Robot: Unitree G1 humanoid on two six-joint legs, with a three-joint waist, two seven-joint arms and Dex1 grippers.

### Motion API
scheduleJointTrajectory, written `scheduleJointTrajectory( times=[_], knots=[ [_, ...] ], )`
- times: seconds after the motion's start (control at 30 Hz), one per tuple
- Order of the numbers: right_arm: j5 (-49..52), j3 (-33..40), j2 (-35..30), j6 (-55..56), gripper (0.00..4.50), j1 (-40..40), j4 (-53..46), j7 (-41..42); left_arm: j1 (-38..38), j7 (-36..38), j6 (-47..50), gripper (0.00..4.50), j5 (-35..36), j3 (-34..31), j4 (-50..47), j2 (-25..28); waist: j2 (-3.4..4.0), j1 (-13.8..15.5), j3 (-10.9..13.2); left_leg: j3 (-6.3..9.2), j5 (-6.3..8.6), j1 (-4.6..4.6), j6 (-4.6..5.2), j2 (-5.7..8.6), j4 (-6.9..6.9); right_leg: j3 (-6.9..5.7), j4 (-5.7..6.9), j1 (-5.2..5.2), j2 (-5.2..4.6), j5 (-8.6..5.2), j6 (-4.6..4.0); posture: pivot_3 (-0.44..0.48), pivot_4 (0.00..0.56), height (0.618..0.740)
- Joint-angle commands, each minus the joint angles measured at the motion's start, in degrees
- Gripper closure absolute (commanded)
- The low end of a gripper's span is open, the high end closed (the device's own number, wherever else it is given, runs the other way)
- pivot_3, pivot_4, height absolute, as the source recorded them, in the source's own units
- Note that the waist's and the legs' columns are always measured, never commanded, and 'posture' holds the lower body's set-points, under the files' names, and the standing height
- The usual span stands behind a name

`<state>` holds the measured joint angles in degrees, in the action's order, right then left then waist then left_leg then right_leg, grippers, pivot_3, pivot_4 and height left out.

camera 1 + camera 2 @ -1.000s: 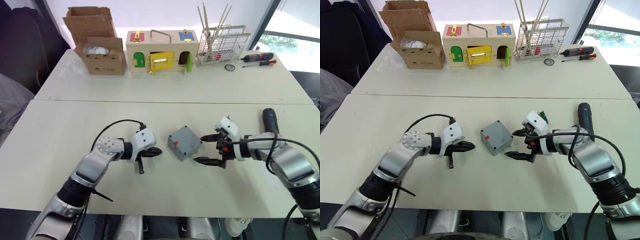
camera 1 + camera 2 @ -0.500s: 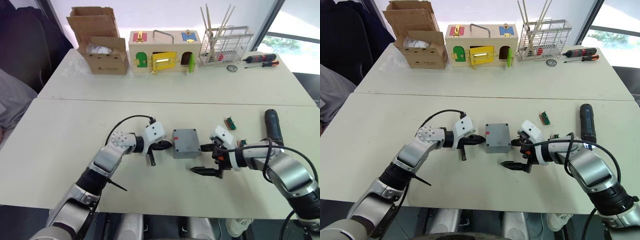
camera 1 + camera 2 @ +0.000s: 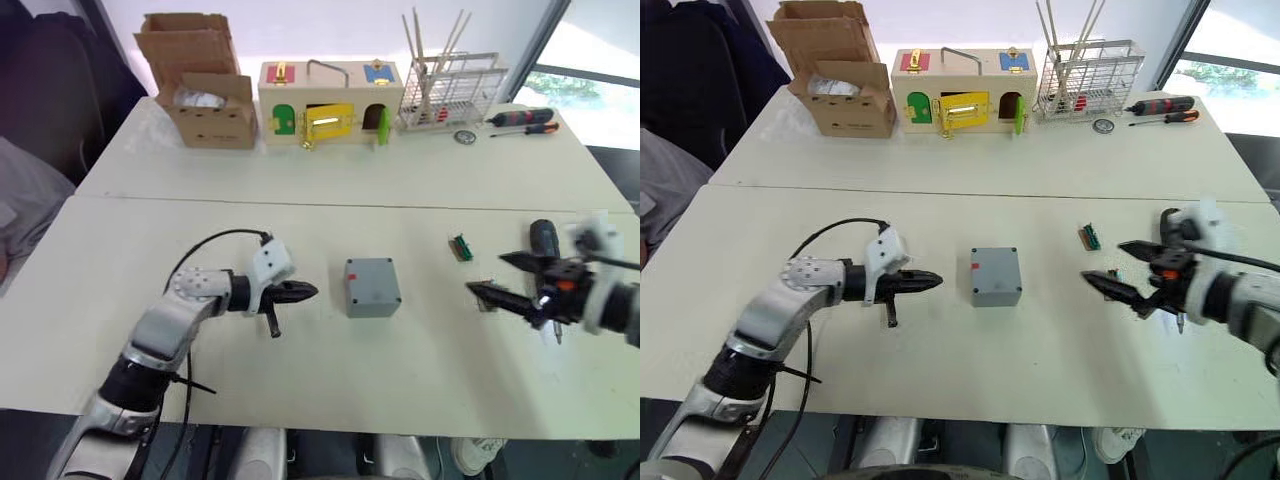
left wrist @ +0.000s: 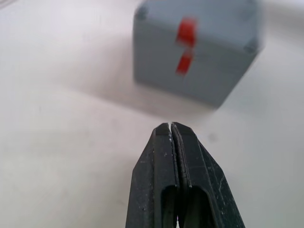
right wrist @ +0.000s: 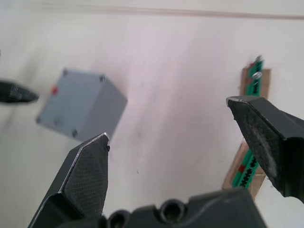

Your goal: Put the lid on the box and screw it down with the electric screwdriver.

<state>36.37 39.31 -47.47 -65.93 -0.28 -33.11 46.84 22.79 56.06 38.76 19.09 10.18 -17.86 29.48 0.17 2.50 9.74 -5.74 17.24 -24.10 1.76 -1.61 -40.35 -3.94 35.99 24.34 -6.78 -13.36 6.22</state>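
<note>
- The left gripper (image 3: 300, 292) had its two black fingers pressed together with nothing between them. It lay low over the table (image 3: 150, 250), and its closed tip pointed at the side of the box that carries the red mark.
- A small gap of bare table separated that tip from the box (image 3: 371, 287), so they were near but not touching. A closed tip aimed like this is suited, in my judgement, for nudging or steadying the box, not for picking it up.
- The right gripper (image 3: 1130, 270) had its fingers spread wide and held nothing. It hovered well apart from the box, on the robot's right, close to the small green circuit board (image 3: 1090, 237).
- The electric screwdriver (image 3: 541, 245) lay just behind this open gripper. Probably the wide opening was a preparation to take the small circuit board, but this is only my reading.
- The box stood alone in the middle of the table. Its top face looked closed and grey, so the lid (image 3: 369, 272) seemed to sit already on it, although the seam was too small to be sure.
- On the far table stood a cardboard box (image 3: 205, 100), a wooden latch box (image 3: 330, 100), a wire rack (image 3: 450, 90) and two hand screwdrivers (image 3: 520, 120), all out of the way.
</note>
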Motion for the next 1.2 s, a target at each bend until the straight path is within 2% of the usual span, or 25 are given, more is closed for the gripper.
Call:
scheduleJointTrajectory(
  times=[0.03,0.07,0.17,0.27,0.43,0.57,0.87,0.97,1.13,1.2],
  knots=[
    [-1.93,2.68,1.35,4.86,0.03,2.4,2.05,-2.57,1.73,-0.35,2.59,4.5,4.75,-0.15,-5.58,-1.39,-0.01,-0.24,-0.02,-0.03,0.02,0.03,0.04,0.04,-0.01,0.05,-0.01,-0.02,-0.01,0.0,0.0,0.0,0.15,0.728],
    [-2.93,1.77,1.6,6.66,0.03,3.5,2.51,-3.03,2.09,-0.4,2.85,4.5,5.28,0.51,-6.28,-1.78,-0.01,-0.33,-0.02,-0.06,0.04,0.05,0.06,0.06,0.0,0.1,-0.01,-0.02,-0.01,0.0,0.0,0.0,0.15,0.728],
    [-6.65,-2.55,2.07,11.87,0.71,6.3,4.19,-4.83,3.4,-1.37,2.37,4.5,4.48,3.41,-6.1,-3.2,0.0,-0.37,-0.02,-0.1,0.04,0.08,0.08,0.17,0.0,0.14,0.0,-0.01,0.06,0.0,0.02,0.0,0.15,0.728],
    [-7.37,-4.54,3.39,14.63,1.71,6.4,5.52,-6.44,3.84,-1.35,0.96,4.5,2.72,6.59,-5.96,-2.97,0.0,-0.48,-0.02,-0.12,0.03,0.13,0.05,0.18,0.02,0.16,0.01,-0.01,0.09,-0.01,0.02,0.0,0.15,0.728],
    [-9.85,-7.29,5.01,20.45,4.07,6.68,9.62,-8.43,3.9,-1.61,0.42,4.5,2.41,8.41,-6.91,-2.31,0.0,-0.29,-0.02,-0.14,0.03,0.15,0.05,0.18,0.02,0.19,0.01,-0.01,0.1,-0.01,0.02,0.0,0.15,0.728],
    [-11.16,-10.18,7.86,24.4,4.07,5.4,13.73,-10.46,3.94,-1.42,0.34,4.5,2.78,9.24,-7.81,-1.62,0.0,-0.35,-0.02,-0.14,0.03,0.14,0.05,0.18,0.02,0.19,0.0,-0.02,0.09,-0.01,0.02,0.0,0.15,0.728],
    [-12.39,-13.48,7.98,28.42,4.07,4.96,16.43,-10.95,3.51,-2.01,0.81,4.5,3.03,9.73,-8.46,-1.63,0.02,-0.33,-0.03,-0.15,0.03,0.14,0.05,0.18,0.02,0.2,0.0,-0.01,0.09,-0.01,0.02,0.0,0.15,0.728],
    [-12.56,-13.46,7.88,28.63,3.18,4.95,16.58,-11.46,3.31,-2.14,0.87,4.5,3.16,9.69,-8.57,-1.48,0.02,-0.34,-0.03,-0.15,0.03,0.14,0.05,0.17,0.02,0.2,0.0,-0.01,0.09,-0.01,0.02,0.0,0.15,0.728],
    [-12.12,-13.31,7.82,27.99,0.78,4.28,16.75,-12.41,3.11,-2.21,0.43,4.5,3.1,9.9,-8.25,-1.26,0.02,-0.36,-0.03,-0.15,0.03,0.15,0.05,0.17,0.02,0.2,0.0,-0.01,0.09,-0.01,0.02,0.0,0.15,0.728],
    [-11.77,-13.33,8.06,27.76,0.78,3.62,17.2,-12.73,3.16,-2.3,0.23,4.5,2.92,10.14,-8.0,-1.45,0.02,-0.36,-0.03,-0.15,0.03,0.15,0.05,0.17,0.02,0.2,0.0,-0.01,0.09,-0.01,0.02,0.0,0.15,0.728]
  ],
)
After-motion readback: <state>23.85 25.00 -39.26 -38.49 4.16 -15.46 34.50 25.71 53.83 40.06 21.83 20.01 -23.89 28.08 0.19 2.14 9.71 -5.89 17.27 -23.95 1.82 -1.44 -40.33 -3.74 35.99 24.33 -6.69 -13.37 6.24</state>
